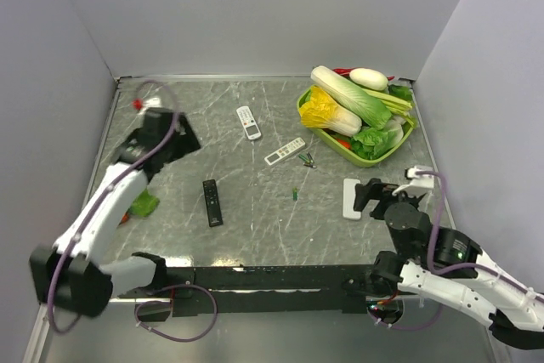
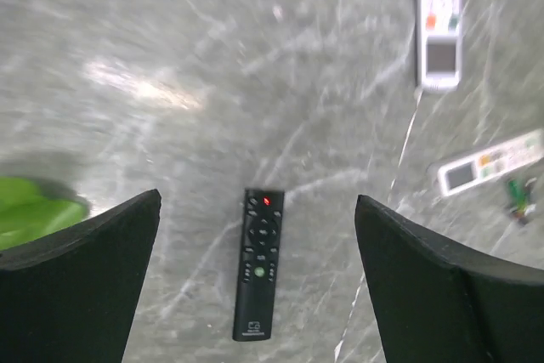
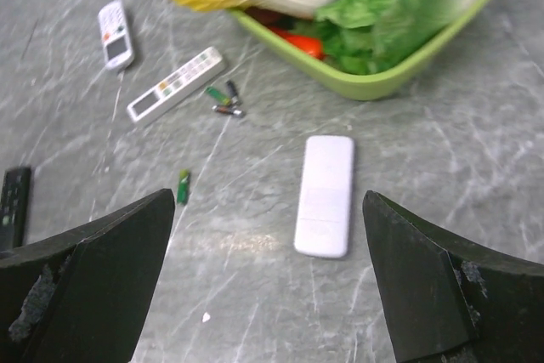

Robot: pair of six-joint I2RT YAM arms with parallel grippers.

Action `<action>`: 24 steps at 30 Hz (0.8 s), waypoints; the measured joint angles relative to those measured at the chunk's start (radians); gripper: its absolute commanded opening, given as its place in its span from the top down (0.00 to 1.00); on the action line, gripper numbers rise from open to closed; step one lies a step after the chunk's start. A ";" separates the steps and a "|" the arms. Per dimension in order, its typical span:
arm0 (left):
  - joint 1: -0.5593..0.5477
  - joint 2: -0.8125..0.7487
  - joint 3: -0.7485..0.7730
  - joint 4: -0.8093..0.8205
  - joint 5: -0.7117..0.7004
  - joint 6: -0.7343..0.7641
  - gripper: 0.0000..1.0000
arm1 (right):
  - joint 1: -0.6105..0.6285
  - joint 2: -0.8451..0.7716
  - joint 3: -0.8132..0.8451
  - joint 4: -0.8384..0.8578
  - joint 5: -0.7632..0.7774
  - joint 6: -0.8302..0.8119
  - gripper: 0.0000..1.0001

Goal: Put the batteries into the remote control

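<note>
Several remote controls lie on the grey table. A black one (image 1: 213, 202) (image 2: 257, 265) lies buttons up, below my open left gripper (image 1: 183, 138) (image 2: 257, 201), which holds nothing. A plain white remote (image 1: 352, 198) (image 3: 325, 195) lies just ahead of my open, empty right gripper (image 1: 372, 196) (image 3: 268, 197). A long white remote (image 1: 284, 151) (image 3: 176, 84) and a small white one (image 1: 248, 122) (image 2: 440, 19) lie further back. The batteries (image 1: 307, 158) (image 3: 224, 99) sit in a small cluster by the long remote. One green battery (image 1: 295, 194) (image 3: 182, 186) lies alone.
A green basket (image 1: 404, 144) (image 3: 399, 74) piled with cabbage and other vegetables stands at the back right. A green leafy item (image 1: 144, 203) (image 2: 30, 210) lies by the left arm. Grey walls close in the table on three sides.
</note>
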 measured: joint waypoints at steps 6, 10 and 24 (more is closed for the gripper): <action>0.281 -0.333 -0.118 0.073 0.119 0.064 0.01 | 0.000 -0.111 0.001 -0.087 0.113 0.093 0.00; 0.309 -0.507 -0.138 0.077 0.115 0.089 0.01 | -0.002 -0.196 0.001 -0.131 0.183 0.129 0.00; 0.173 -0.910 -0.330 0.105 -0.066 0.159 0.00 | -0.002 -0.322 -0.026 -0.161 0.248 0.143 0.00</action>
